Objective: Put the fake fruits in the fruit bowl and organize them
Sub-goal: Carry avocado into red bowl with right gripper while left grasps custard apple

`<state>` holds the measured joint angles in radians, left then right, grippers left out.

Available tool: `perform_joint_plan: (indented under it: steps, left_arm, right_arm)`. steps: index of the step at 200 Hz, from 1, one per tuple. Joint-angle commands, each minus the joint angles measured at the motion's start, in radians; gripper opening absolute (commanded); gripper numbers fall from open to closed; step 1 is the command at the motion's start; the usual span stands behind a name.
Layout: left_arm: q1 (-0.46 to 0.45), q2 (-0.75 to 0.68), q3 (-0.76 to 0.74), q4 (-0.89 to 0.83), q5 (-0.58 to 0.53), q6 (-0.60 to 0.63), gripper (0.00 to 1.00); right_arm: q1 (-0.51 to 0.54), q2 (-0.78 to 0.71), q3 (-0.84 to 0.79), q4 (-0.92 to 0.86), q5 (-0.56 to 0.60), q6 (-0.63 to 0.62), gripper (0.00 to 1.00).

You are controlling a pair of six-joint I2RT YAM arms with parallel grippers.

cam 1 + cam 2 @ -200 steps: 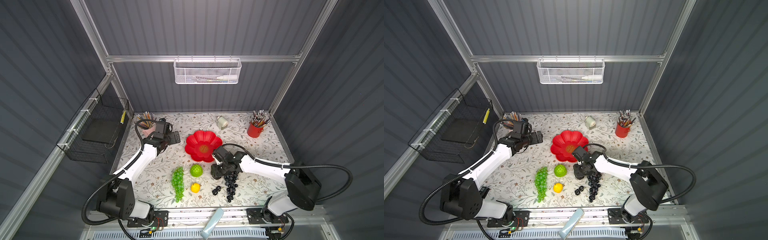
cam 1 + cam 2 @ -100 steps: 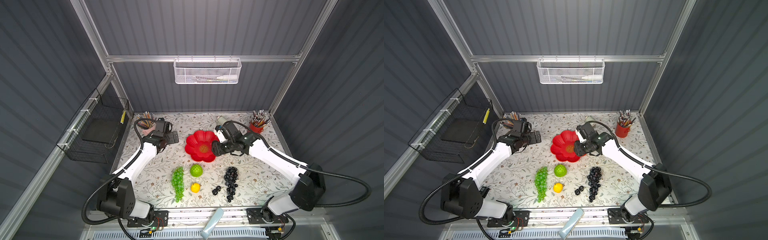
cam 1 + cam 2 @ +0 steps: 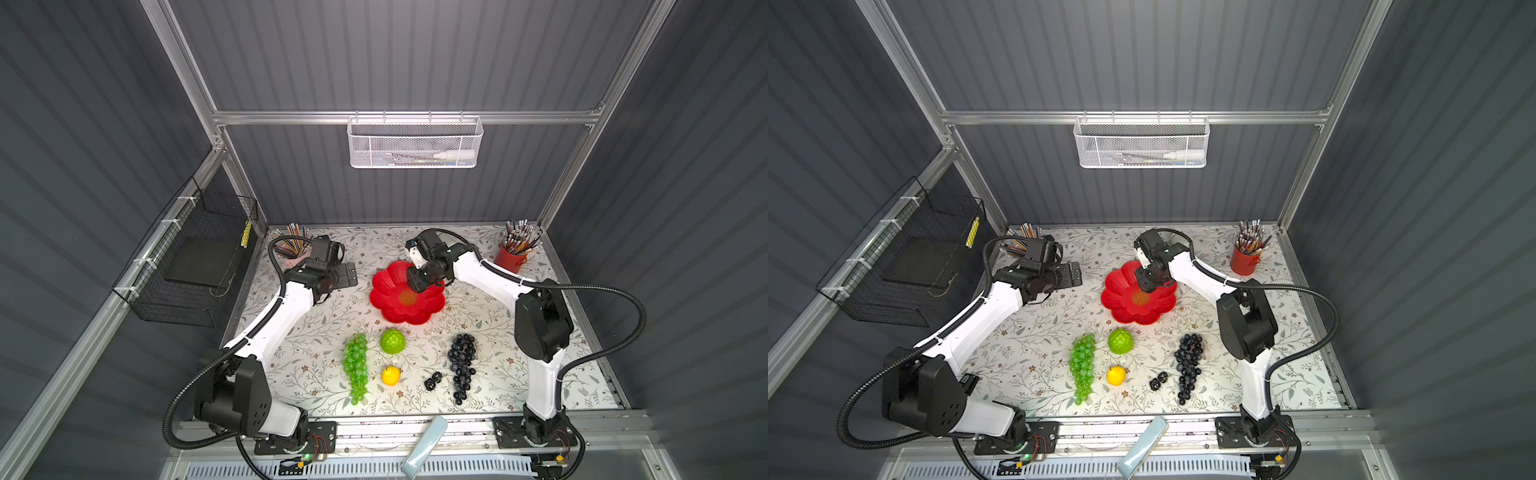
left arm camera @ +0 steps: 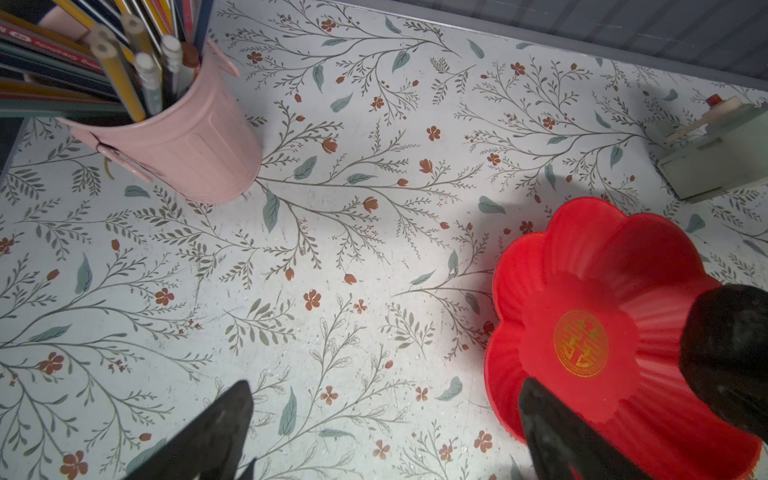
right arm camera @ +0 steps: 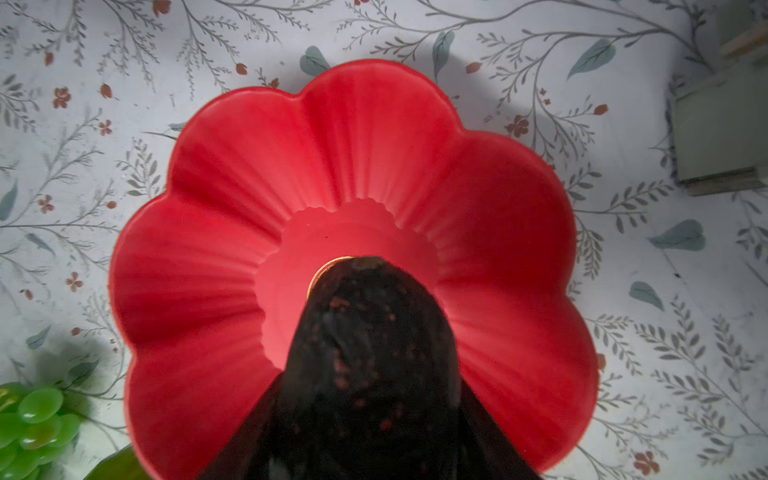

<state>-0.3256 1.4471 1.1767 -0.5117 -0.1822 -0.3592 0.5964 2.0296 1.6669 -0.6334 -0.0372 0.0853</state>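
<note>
Floral tabletop: one bowl, five loose fruits.

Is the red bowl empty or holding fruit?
Empty of loose fruit: the bowl shows bare red inside. The black fruit over its centre is clamped in the right gripper; contact unclear.

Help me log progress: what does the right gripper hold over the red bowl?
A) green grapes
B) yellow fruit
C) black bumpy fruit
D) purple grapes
C: the right wrist view shows the black bumpy fruit in the right gripper, above the red bowl.
</note>
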Motion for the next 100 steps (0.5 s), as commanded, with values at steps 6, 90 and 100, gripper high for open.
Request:
perform_joint_plan:
  steps: [6, 90, 100]
  left_arm:
    - [0.002, -0.003, -0.01, -0.021, 0.027, 0.017, 1.0]
    - [0.002, 0.001, -0.023, -0.02, 0.055, 0.008, 1.0]
    - [0.002, 0.003, -0.021, -0.026, 0.057, 0.009, 1.0]
  right_arm:
    - [-0.004, 0.041, 0.039, -0.034, 0.023, -0.047, 0.37]
    - [-0.023, 0.132, 0.073, -0.022, 0.022, -0.067, 0.39]
    - [-0.024, 0.143, 0.081, -0.025, 0.024, -0.069, 0.4]
